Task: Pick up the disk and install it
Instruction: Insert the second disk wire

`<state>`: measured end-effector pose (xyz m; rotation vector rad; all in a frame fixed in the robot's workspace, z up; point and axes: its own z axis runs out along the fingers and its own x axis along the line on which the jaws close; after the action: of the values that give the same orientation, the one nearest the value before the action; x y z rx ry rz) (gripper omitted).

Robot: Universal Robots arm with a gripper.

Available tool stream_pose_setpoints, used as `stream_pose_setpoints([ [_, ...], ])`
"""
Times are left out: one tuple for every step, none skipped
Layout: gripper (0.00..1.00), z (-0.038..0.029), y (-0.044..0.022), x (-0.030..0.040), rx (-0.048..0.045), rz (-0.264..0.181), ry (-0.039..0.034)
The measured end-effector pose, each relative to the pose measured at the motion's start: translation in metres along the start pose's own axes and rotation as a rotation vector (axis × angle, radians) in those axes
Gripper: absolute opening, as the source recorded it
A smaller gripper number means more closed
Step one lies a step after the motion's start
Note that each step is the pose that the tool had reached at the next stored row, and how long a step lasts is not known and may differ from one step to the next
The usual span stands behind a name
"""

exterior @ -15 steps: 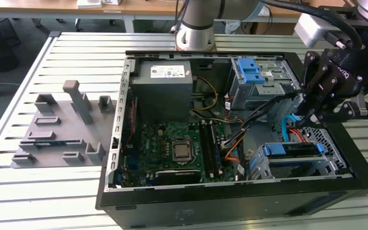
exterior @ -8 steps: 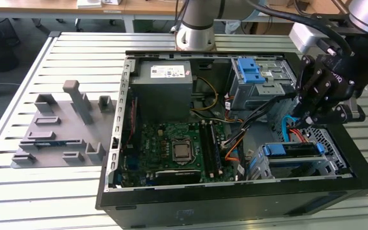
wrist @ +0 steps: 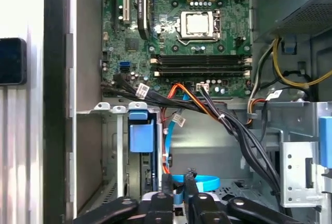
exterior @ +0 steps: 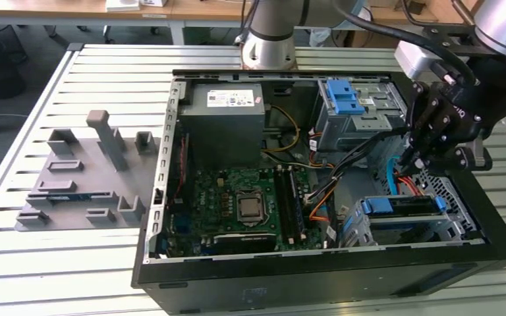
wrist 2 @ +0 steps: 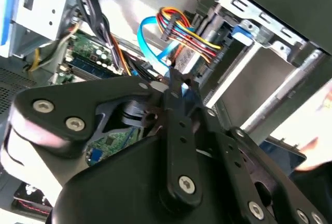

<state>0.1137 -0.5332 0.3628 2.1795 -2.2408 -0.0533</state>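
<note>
Gripper (wrist: 179, 180): hanging inside the open computer case (exterior: 161, 197) with its jaws drawn almost fully together and carrying no disk. I cannot tell whether they are nipping anything.

Nearest thing: the fingertips are sitting right at a blue flat cable (wrist: 202, 183) looping across the case floor, just beside the drive cage (exterior: 453, 227).

Disk (exterior: 402, 206): appearing to sit edge-up in that cage, at the front corner of the case on the exterior view's right, just below the gripper.

Disk's look: showing a dark narrow edge framed by its blue plastic bracket (wrist: 141, 130). The label face is turning away from every camera.

Farther out: a bundle of black and orange wires (wrist: 228, 125) is running between the cage and the motherboard (wrist: 197, 37).

Risk, cable: the tips are working so near the blue loop that they could be snagging or tugging it off its connector.

Risk, seating: the disk could be resting short of fully home, since pushing off-centre on the bracket would be tilting it in the rails.
</note>
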Motion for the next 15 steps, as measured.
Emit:
stream_pose_setpoints([
  [0.24, 0.0005, 0.0000, 0.0000, -0.0004, 0.000, -0.0127],
  [0.17, 0.0009, 0.0000, 0.0000, -0.0007, -0.001, -0.0249],
  [0.17, 0.0012, 0.0000, 0.0000, -0.0010, -0.001, -0.0365],
  [0.17, 0.0019, -0.0001, 0.0000, -0.0013, -0.002, -0.0459],
  [0.17, 0.0028, -0.0001, 0.0002, -0.0014, -0.002, -0.0503],
  [0.17, 0.0037, -0.0001, 0.0009, -0.0014, -0.002, -0.0510],
  [0.17, 0.0044, -0.0001, 0.0023, -0.0015, -0.002, -0.0510],
  [0.17, 0.0052, 0.0000, 0.0042, -0.0014, -0.002, -0.0509],
  [0.17, 0.0060, 0.0002, 0.0062, -0.0014, -0.002, -0.0509],
  [0.17, 0.0068, 0.0002, 0.0083, -0.0015, -0.002, -0.0509],
  [0.17, 0.0076, 0.0003, 0.0102, -0.0014, -0.002, -0.0507],
  [0.17, 0.0087, 0.0003, 0.0121, -0.0015, -0.002, -0.0508],
  [0.17, 0.0101, 0.0002, 0.0140, -0.0014, -0.002, -0.0509],
  [0.17, 0.0116, 0.0001, 0.0155, -0.0015, -0.002, -0.0508],
  [0.17, 0.0135, 0.0001, 0.0167, -0.0015, -0.002, -0.0511],
])
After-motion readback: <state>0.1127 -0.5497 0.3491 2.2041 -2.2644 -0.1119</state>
